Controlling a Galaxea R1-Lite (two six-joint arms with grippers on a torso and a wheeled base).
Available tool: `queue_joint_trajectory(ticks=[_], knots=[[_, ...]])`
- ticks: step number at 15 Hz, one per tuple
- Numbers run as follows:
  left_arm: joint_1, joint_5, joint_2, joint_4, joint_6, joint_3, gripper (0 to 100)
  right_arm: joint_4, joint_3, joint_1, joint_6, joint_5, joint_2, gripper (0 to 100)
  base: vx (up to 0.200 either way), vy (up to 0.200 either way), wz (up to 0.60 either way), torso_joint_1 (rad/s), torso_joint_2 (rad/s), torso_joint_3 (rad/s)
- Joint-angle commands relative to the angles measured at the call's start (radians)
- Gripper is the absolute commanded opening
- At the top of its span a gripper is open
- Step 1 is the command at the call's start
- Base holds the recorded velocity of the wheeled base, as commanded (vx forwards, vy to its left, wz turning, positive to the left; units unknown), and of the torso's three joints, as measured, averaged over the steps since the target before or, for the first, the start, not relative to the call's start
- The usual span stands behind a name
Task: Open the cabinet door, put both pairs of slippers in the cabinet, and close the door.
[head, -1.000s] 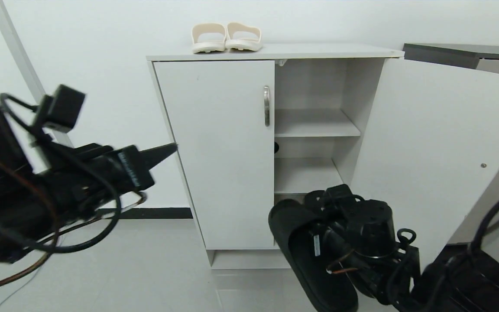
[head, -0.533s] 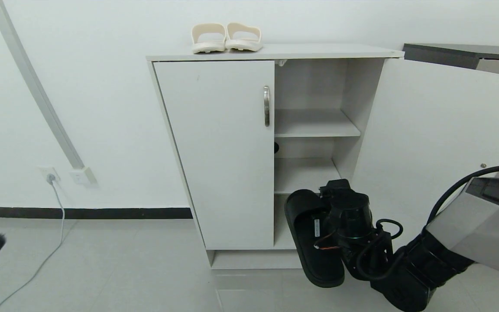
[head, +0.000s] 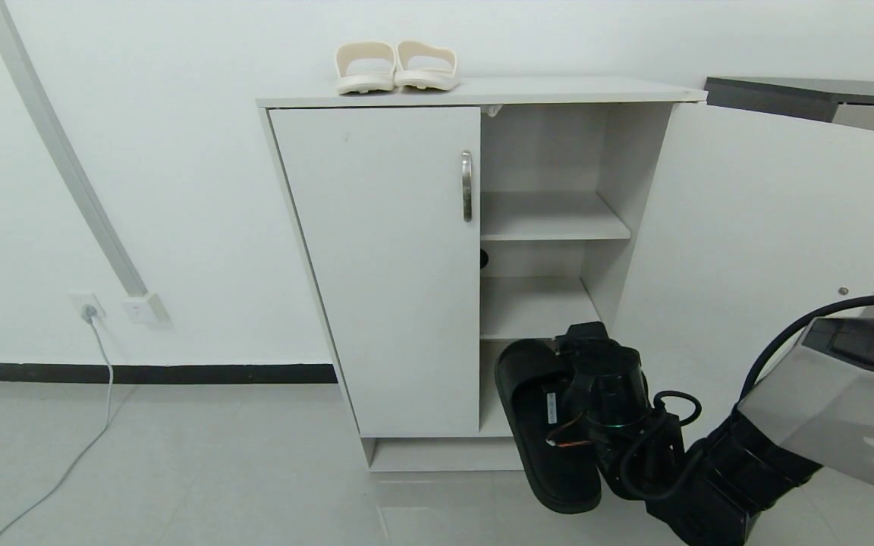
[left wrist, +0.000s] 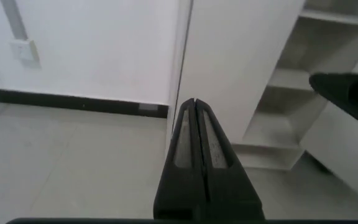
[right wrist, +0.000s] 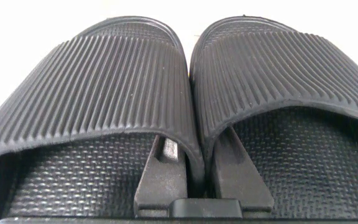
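A white cabinet (head: 376,265) stands against the wall, its left door closed and its right door (head: 748,250) swung wide open. Two bare shelves (head: 551,216) show inside. A beige pair of slippers (head: 396,66) rests on the cabinet top. My right gripper (head: 567,379) is shut on the black pair of slippers (head: 539,425), held upright in front of the bottom compartment (head: 492,394). In the right wrist view its fingers (right wrist: 160,177) pinch both ribbed straps (right wrist: 191,81) together. My left gripper (left wrist: 195,106) is shut on nothing, low over the floor left of the cabinet.
A wall socket with a plugged cord (head: 88,309) and a slanted grey conduit (head: 58,152) are at the left. Grey furniture (head: 816,95) stands behind the open door. Tiled floor (head: 217,470) lies in front of the cabinet.
My left arm has dropped out of the head view at the lower left. My right arm has carried the black slippers forward and closer to the cabinet's bottom opening.
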Motion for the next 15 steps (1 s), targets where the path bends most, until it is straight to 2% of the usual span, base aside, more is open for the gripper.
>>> queue_joint_trajectory(ticks=[1, 2, 3, 4, 5, 7, 8, 9, 12, 15], knots=[[-0.012, -0.121, -0.077, 0.011, 0.01, 0.01, 0, -0.001, 0.007, 0.004, 0.0, 0.0, -0.002, 0, 0.0, 0.0, 0.0, 0.0, 0.0, 0.0], [-0.012, -0.132, -0.077, 0.013, 0.033, 0.01, 0, -0.002, 0.009, 0.004, 0.001, 0.0, -0.002, 0, 0.0, 0.0, 0.0, 0.0, 0.0, 0.0], [-0.012, -0.161, -0.077, 0.045, 0.082, 0.011, 0, -0.005, 0.007, 0.004, 0.0, 0.001, -0.001, 0, 0.0, 0.0, 0.0, 0.0, 0.0, 0.0], [-0.012, -0.184, -0.076, 0.051, 0.113, 0.008, 0, -0.005, 0.007, 0.004, 0.0, 0.001, -0.001, 0, 0.0, 0.0, 0.0, 0.0, 0.0, 0.0], [-0.012, -0.178, -0.076, 0.049, 0.124, 0.008, 0, -0.005, 0.006, 0.008, 0.0, 0.0, -0.001, 0, 0.0, 0.0, 0.0, 0.0, 0.0, 0.0], [-0.012, -0.176, -0.076, 0.048, 0.105, 0.01, 0, -0.005, 0.004, 0.012, 0.0, 0.0, -0.002, 0, 0.0, 0.0, 0.0, 0.0, 0.0, 0.0], [-0.01, -0.17, -0.077, 0.048, 0.068, 0.01, 0, -0.004, -0.014, 0.029, -0.005, -0.002, 0.001, 0, 0.0, 0.0, 0.0, 0.0, 0.0, 0.0], [-0.01, -0.166, -0.077, 0.048, 0.067, 0.01, 0, -0.002, -0.043, 0.038, -0.006, -0.008, 0.015, 0, 0.0, 0.0, 0.0, 0.0, 0.0, 0.0], [-0.012, -0.166, -0.077, 0.048, 0.065, 0.01, 0, 0.07, -0.175, 0.04, 0.003, -0.123, 0.038, 0, 0.0, 0.0, 0.0, 0.0, 0.0, 0.0], [-0.01, -0.166, -0.076, 0.048, 0.065, 0.01, 0, 0.087, -0.183, 0.049, 0.031, -0.135, 0.039, 0, 0.0, 0.0, 0.0, 0.0, 0.0, 0.0]])
